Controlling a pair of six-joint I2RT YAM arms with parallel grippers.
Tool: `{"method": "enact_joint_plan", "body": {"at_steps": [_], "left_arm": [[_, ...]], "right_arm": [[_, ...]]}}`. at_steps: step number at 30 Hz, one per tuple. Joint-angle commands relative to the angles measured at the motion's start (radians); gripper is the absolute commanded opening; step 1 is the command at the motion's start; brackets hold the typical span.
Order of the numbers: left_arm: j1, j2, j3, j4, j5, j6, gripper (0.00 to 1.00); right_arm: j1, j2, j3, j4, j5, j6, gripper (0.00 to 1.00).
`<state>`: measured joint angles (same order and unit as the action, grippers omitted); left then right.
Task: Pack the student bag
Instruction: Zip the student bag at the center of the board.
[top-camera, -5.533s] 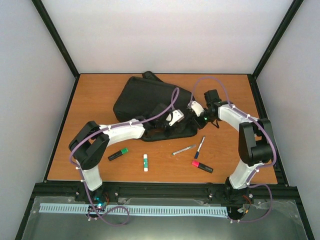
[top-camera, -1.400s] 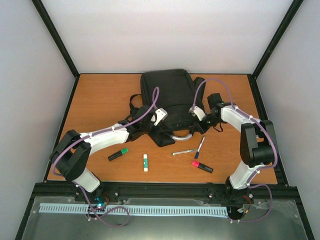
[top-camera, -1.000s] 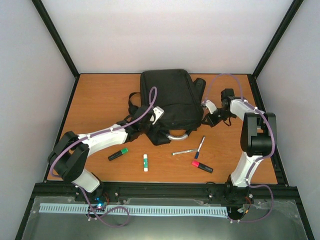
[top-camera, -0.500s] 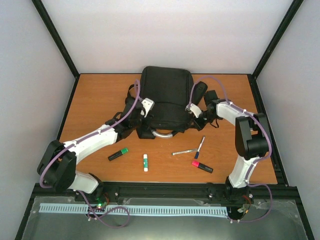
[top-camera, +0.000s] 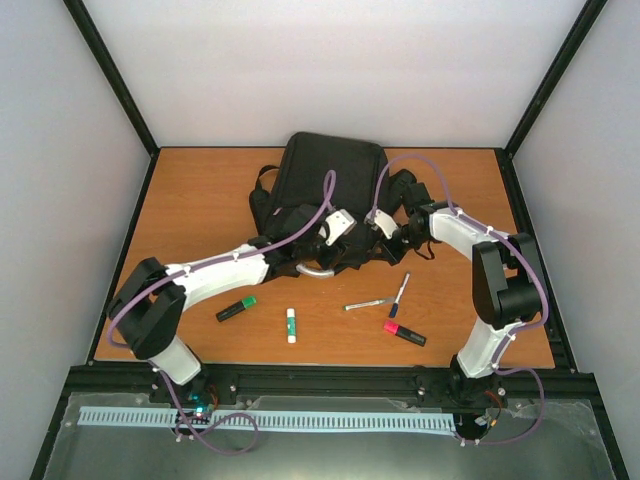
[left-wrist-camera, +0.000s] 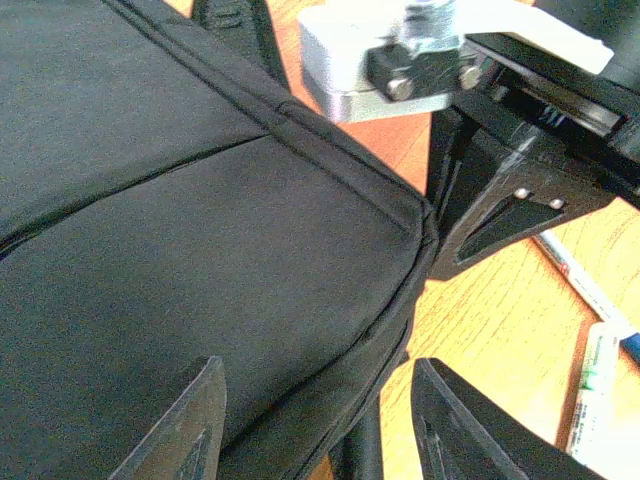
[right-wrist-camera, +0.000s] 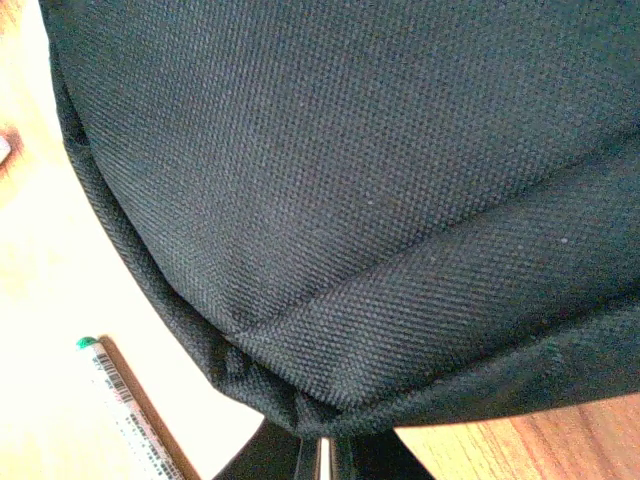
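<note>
The student bag (top-camera: 330, 185), a large black backpack, lies flat at the back middle of the table, its grey loop handle (top-camera: 310, 268) toward me. My left gripper (top-camera: 335, 235) (left-wrist-camera: 320, 430) is open over the bag's near edge; its fingers (left-wrist-camera: 180, 425) straddle the corner seam (left-wrist-camera: 400, 300) without clamping it. My right gripper (top-camera: 385, 230) (right-wrist-camera: 325, 455) is shut at the bag's near right corner, with the black fabric (right-wrist-camera: 330, 250) bunched at its tips. In the left wrist view the right gripper's black fingers (left-wrist-camera: 490, 200) stand just past the bag's corner.
On the wood nearer me lie a green marker (top-camera: 236, 308), a glue stick (top-camera: 291, 325), a silver pen (top-camera: 368, 300), a blue pen (top-camera: 399, 293) and a pink highlighter (top-camera: 404, 333). Black straps (top-camera: 262, 195) spill from the bag's left side. A black frame borders the table.
My left gripper has opened, let go of the bag and risen a little. The bag has turned and shifted a little. The right gripper stays shut at the corner.
</note>
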<state>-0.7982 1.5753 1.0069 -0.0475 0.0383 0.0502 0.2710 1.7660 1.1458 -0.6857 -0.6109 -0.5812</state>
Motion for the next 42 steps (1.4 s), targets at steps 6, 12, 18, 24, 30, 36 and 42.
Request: {"method": "enact_joint_plan", "body": {"at_steps": [6, 12, 18, 24, 30, 36, 42], "left_arm": [[-0.048, 0.098, 0.129, 0.036, 0.054, 0.104, 0.55], [-0.07, 0.139, 0.155, 0.003, 0.04, 0.196, 0.55], [-0.073, 0.184, 0.159, -0.009, 0.018, 0.262, 0.51], [-0.146, 0.262, 0.201, 0.038, -0.158, 0.335, 0.5], [-0.166, 0.304, 0.242, 0.046, -0.261, 0.344, 0.26], [-0.166, 0.266, 0.212, 0.055, -0.263, 0.321, 0.06], [-0.165, 0.208, 0.163, 0.054, -0.257, 0.288, 0.01]], "right_arm": [[0.004, -0.023, -0.004, -0.004, -0.066, 0.019, 0.03], [-0.007, -0.018, 0.006, -0.016, -0.086, 0.023, 0.03], [-0.023, -0.016, 0.007, -0.025, -0.099, 0.022, 0.03], [-0.027, -0.003, 0.006, -0.023, -0.111, 0.026, 0.03], [-0.026, -0.006, 0.004, -0.032, -0.114, 0.023, 0.03], [-0.077, 0.006, 0.006, -0.048, -0.112, 0.01, 0.03], [-0.114, 0.038, 0.043, -0.065, -0.042, -0.006, 0.03]]}}
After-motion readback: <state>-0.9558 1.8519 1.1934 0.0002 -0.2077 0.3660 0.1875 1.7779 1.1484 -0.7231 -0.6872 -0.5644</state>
